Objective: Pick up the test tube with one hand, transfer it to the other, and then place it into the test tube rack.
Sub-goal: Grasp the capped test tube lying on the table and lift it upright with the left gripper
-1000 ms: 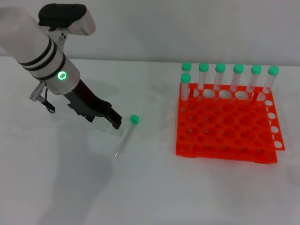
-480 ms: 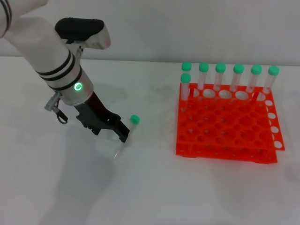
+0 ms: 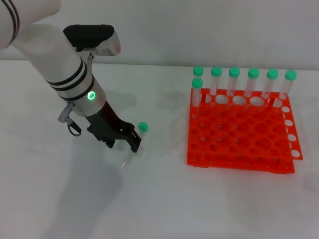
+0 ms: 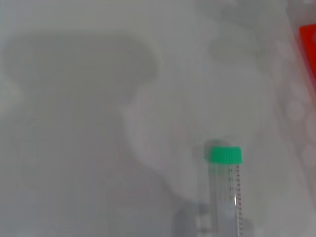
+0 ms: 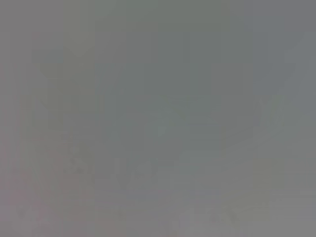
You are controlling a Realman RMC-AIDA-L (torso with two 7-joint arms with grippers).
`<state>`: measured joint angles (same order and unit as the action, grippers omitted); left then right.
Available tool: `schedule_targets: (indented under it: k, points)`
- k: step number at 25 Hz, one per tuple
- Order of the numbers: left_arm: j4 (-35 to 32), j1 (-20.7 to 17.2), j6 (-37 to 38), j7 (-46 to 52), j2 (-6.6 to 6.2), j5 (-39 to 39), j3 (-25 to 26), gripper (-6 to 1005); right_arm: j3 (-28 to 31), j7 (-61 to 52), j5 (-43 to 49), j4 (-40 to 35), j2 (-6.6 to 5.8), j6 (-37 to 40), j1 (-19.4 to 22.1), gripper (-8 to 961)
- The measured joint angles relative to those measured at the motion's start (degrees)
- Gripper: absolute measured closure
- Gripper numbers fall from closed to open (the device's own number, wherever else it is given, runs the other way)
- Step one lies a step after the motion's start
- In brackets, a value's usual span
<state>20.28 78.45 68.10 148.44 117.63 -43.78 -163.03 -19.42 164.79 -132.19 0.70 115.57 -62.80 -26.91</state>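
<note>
From the head view, the left gripper (image 3: pixel 133 141) sits over the test tube (image 3: pixel 141 128) lying on the table (image 3: pixel 159 199), left of the test tube rack (image 3: pixel 239 134); I cannot tell its finger spread. The left wrist view shows the test tube (image 4: pixel 227 187) lying flat.

White table (image 3: pixel 164 199), 7 green-capped tubes (image 3: pixel 234 72) standing upright at the back, pale wall (image 3: pixel 199 30) behind

Test tube (image 3: pixel 133 143) left of rack (image 3: pixel 240 132) — apart.

White table (image 3: pixel 60 199), pale wall (image 3: pixel 199 30)
</note>
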Motion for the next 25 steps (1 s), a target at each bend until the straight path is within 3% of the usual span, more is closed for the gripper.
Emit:
schedule_targets:
  k: [2,16,21,25]
  points:
    - [-0.3,0.0,-0.4,0.3,0.27,0.0,0.0,307,0.0,0.0,0.0,0.0,0.0,0.0,0.0,104]
    - [-4.2,-0.7,-2.7,2.6,0.65,-1.8,0.0,308,0.0,0.0,0.0,-0.1,-0.06,0.0,0.5,104]
    - [-4.7,-0.8,-2.8,2.6,0.82,-2.3,0.0,436,0.0,0.0,-0.1,-0.1,-0.08,0.0,0.6,104]
    - [-5.7,-1.0,-2.8,2.5,0.85,-2.8,0.0,611,0.0,0.0,-0.1,-0.1,-0.08,0.0,0.6,104]
